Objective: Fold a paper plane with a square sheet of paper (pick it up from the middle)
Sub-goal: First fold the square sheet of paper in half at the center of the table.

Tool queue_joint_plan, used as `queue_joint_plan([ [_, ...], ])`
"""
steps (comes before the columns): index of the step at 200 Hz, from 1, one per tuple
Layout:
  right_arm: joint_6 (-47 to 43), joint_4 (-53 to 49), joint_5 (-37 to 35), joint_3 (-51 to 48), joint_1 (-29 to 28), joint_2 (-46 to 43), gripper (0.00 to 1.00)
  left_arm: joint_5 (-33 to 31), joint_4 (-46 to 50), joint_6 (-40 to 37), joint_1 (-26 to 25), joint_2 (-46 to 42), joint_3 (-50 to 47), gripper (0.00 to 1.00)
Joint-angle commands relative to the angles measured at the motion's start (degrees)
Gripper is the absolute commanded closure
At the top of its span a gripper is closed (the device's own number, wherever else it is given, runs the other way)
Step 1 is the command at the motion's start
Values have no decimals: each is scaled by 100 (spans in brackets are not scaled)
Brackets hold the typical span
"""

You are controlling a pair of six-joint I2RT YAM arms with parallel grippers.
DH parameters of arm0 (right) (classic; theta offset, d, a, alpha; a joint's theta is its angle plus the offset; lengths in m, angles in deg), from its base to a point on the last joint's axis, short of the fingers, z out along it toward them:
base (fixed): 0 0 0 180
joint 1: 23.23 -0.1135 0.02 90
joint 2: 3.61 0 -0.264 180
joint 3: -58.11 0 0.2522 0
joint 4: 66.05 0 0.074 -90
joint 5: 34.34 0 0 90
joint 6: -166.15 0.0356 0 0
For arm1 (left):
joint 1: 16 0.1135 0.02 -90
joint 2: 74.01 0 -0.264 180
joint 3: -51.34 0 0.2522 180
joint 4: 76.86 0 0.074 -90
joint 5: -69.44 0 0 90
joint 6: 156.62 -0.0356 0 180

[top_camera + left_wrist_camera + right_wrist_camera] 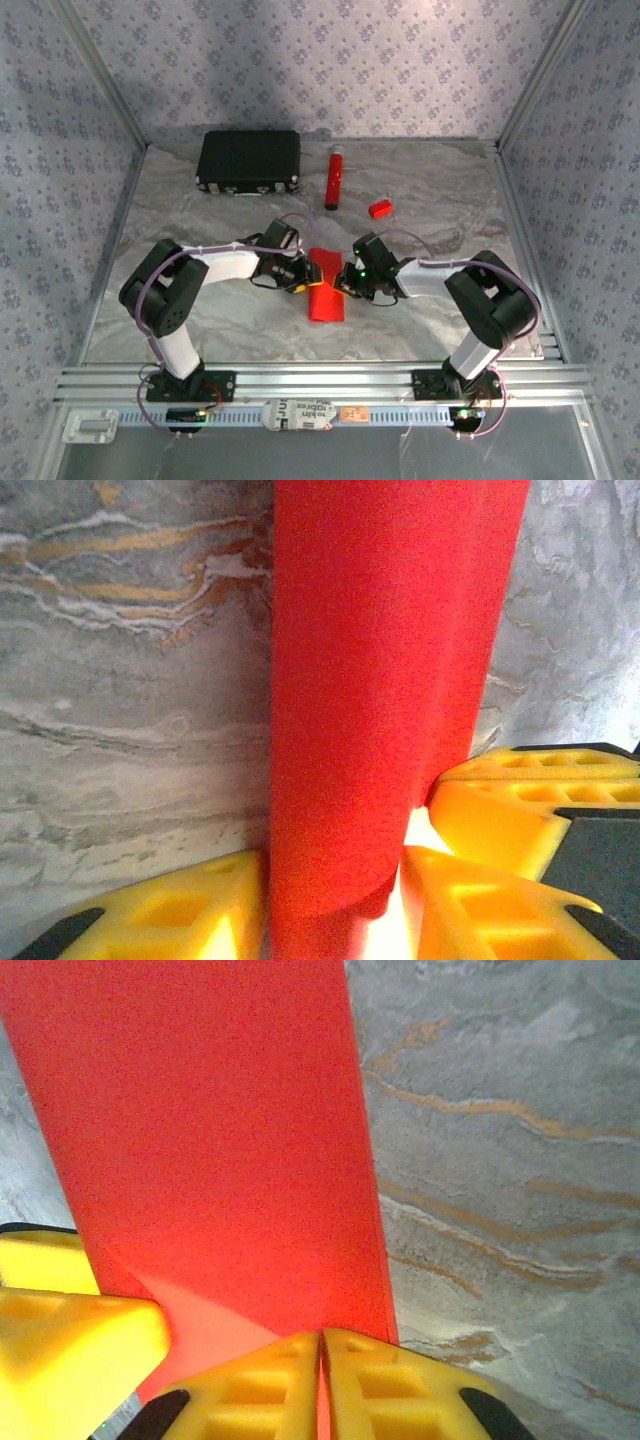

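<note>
The square sheet of paper (325, 290) is bright red and lies at the table's middle, folded into a long narrow strip. In the left wrist view the sheet (390, 680) runs up between my left gripper's (330, 872) yellow fingers as a rounded, uncreased fold. It touches the left finger, and a thin bright gap shows at the right one. My left gripper (303, 279) is at the strip's left side and my right gripper (346, 283) at its right. The right gripper (322, 1348) has its jaws almost together, pinching the sheet's (210, 1140) right side.
A black case (249, 161) lies at the back left. A red tube (332, 178) lies beside it and a tiny red block (379, 208) to its right. Patterned walls with metal posts enclose the marbled table (430, 190). An aluminium rail (320, 382) runs along the near edge.
</note>
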Motion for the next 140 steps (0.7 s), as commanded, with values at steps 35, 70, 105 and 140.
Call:
queue_joint_plan([
  [35, -280, -1171, -650, 270, 69, -866, 76, -402, 547, -136, -56, 217, 110, 63],
  [70, -277, -1968, -1294, 49, 436, -1805, 71, -539, 695, -131, -56, 251, 132, 63],
  [105, -113, -2017, -1395, -446, 806, -2518, 71, -665, 947, -202, -65, 320, 249, 63],
  [140, -29, -2094, -1432, -694, 891, -2909, 70, -808, 1201, -265, -87, 402, 386, 63],
])
